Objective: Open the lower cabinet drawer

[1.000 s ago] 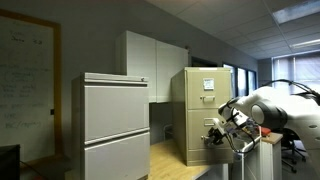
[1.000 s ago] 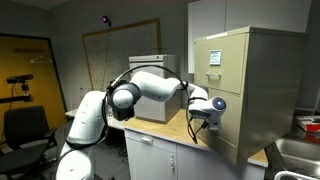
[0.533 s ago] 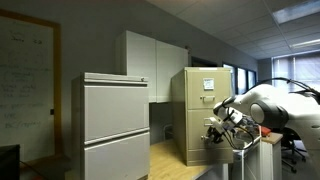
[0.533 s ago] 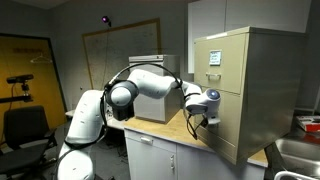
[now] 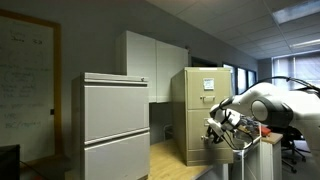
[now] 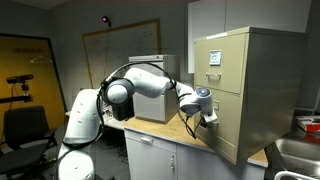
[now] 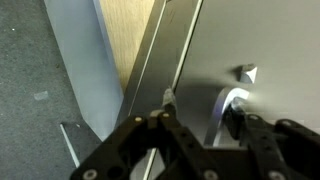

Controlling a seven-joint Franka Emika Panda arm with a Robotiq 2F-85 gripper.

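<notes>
Two cabinets in the room. The wider grey cabinet [image 5: 115,125] stands well apart and is not my concern. The narrow beige filing cabinet [image 6: 250,60] stands at one end of the bench [image 6: 185,133], near the front edge, with its face looking out over that edge.

Arm [image 6: 150,85] reaches across the bench to that face.

Lower cabinet drawer [image 6: 228,128] sits below the upper drawer [image 6: 215,65]. In both exterior views its front looks flush, or close to it, so I judge the pull not yet started.

End effector [image 6: 207,116] is up against the lower front, on the side nearer the arm. In the wrist view its jaws are about half open. One finger [image 7: 236,122] lies right by the handle [image 7: 228,100]. I can't tell whether it hooks behind the handle or only touches it. The small metal latch button sits just beyond the handle.

Risks, as I judge them:
- The handle is small and curved. A pull that isn't square to the drawer face could let the finger slide off.
- If the hold is only a one-finger hook, a jerk would pop it loose.
- The cabinet simply stands on the bench. If the drawer is stiff or locked, a hard pull could drag or tip the whole cabinet toward the arm.
- The end effector sits close to the face, so drift sideways would scrape the metal.
</notes>
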